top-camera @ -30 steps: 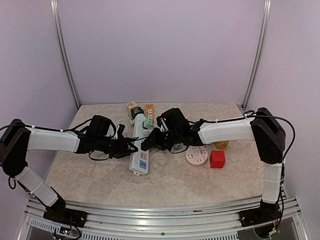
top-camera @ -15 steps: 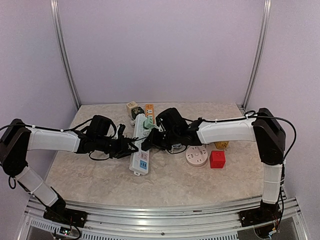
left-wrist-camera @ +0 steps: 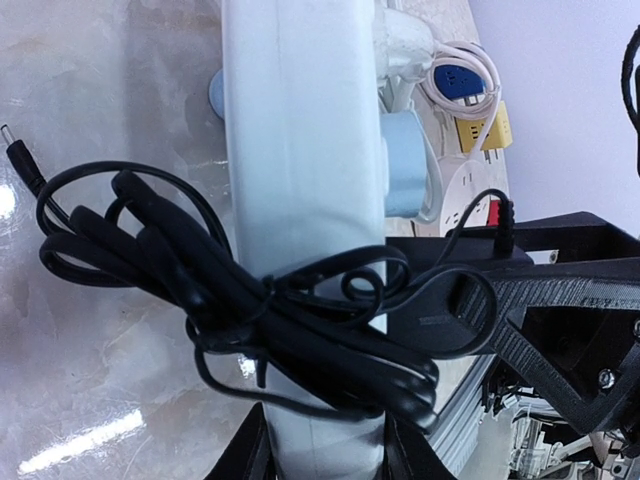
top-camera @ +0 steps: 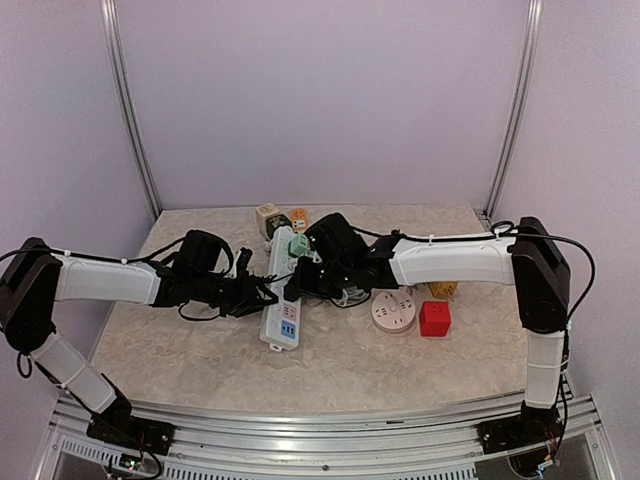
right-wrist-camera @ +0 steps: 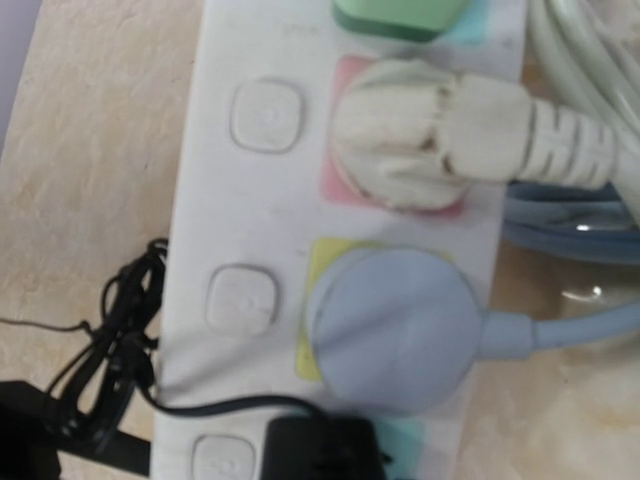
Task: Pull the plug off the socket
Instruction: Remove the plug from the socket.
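The socket is a long white power strip [top-camera: 281, 318] lying lengthwise mid-table. Plugged into it are a green plug [right-wrist-camera: 400, 15], a white plug [right-wrist-camera: 420, 130], a round light-blue plug [right-wrist-camera: 395, 330] and a black plug [right-wrist-camera: 320, 450] whose bundled black cable [left-wrist-camera: 250, 310] drapes over the strip [left-wrist-camera: 300, 130]. My left gripper [top-camera: 262, 297] is shut across the strip from the left, a finger on each side of it in the left wrist view [left-wrist-camera: 325, 460]. My right gripper [top-camera: 298, 283] reaches in from the right and is shut on the black plug [left-wrist-camera: 450, 310]; its fingertips are hidden in its own view.
A round white socket [top-camera: 393, 312], a red cube [top-camera: 434, 318] and a yellow piece [top-camera: 443, 290] lie to the right of the strip. A small cube adapter [top-camera: 265, 215] and an orange item [top-camera: 298, 214] sit at the back. White and blue cables [right-wrist-camera: 570, 200] trail right.
My right wrist has shifted slightly left and toward the back over the strip. The left arm and the strip have hardly moved.
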`<state>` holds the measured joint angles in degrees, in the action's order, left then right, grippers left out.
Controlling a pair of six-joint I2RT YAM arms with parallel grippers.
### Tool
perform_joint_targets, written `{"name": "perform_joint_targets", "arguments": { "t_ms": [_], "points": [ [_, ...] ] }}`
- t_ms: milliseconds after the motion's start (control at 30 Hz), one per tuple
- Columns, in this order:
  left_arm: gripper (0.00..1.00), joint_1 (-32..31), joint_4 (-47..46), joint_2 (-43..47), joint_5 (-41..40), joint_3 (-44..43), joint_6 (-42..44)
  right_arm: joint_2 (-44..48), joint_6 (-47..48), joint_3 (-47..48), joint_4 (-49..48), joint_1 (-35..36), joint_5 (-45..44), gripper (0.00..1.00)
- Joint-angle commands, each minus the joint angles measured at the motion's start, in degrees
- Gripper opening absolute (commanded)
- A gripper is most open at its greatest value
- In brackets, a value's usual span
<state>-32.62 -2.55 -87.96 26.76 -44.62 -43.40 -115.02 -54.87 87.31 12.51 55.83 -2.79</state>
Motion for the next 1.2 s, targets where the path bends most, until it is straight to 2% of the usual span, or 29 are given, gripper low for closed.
{"name": "perform_joint_targets", "arguments": {
  "t_ms": [0,233,600,967,1167],
  "points": [
    [0.0,0.3,-2.0,0.2,-0.7,-1.8,4.2,4.4,2.3,-2.2,-0.7,-2.3,-2.8,0.0],
    [0.0,0.3,-1.6,0.4,-1.2,-2.1,4.7,5.9,-0.5,-8.2,-8.0,-5.3,5.2,0.0],
    [0.0,0.3,-1.4,-0.5,-1.1,-2.5,5.1,6.6,-2.5,-11.8,-11.9,-6.2,7.7,0.0],
    [0.0,0.4,-1.0,-1.3,-1.4,-2.8,5.5,6.7,-0.4,-9.3,-7.4,-2.5,0.1,0.0],
    [0.0,0.8,-1.0,-1.5,-1.3,-2.8,5.5,5.5,2.5,-4.7,-1.4,0.7,-6.3,0.0]
  ]
}}
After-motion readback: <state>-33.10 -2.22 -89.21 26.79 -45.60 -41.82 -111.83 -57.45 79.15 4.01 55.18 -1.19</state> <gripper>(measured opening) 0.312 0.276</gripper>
